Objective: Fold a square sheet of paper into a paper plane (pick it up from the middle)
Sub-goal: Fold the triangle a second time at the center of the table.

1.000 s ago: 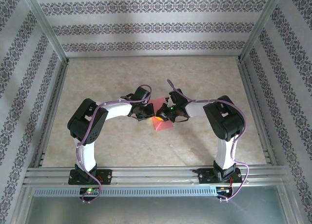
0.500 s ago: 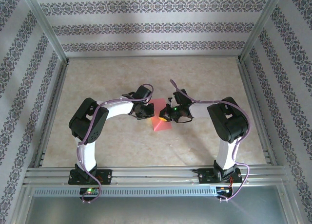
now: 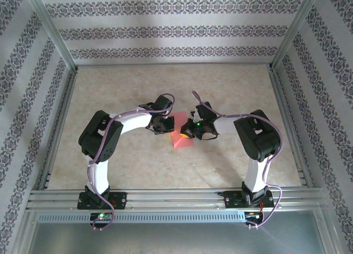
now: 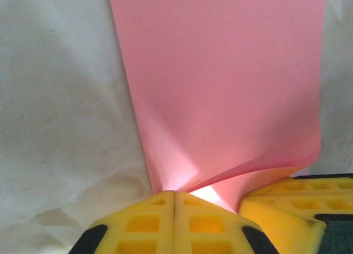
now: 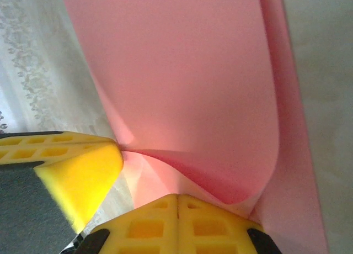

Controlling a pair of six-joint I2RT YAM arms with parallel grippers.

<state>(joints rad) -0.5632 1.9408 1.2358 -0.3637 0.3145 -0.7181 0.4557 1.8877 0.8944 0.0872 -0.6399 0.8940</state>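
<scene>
The paper [image 3: 182, 140] lies on the table between the two grippers and runs forward from both sets of fingertips. In the left wrist view the paper [image 4: 220, 88] stretches away in front of the left gripper [image 4: 174, 210], whose yellow jaws are pressed together on its near edge. The sheet buckles upward just to that gripper's right, where the other arm's fingers [image 4: 287, 199] sit almost touching. In the right wrist view the paper [image 5: 182, 83] curls in a soft loop just ahead of the right gripper [image 5: 177, 210], which is also clamped tight on the edge, with the left arm's finger [image 5: 71, 171] close at its left.

Over the last second little has shifted. From above, the right gripper [image 3: 190, 131] has eased slightly outward, the left gripper [image 3: 165, 127] has barely moved, and the pink shape below them looks a little squatter than before. Both pinches have stayed closed throughout.

This reads as a fold being worked: the sheet is held at neighbouring points on one edge and being bent over, with an earlier fold already in it. The plane looks far from finished.
</scene>
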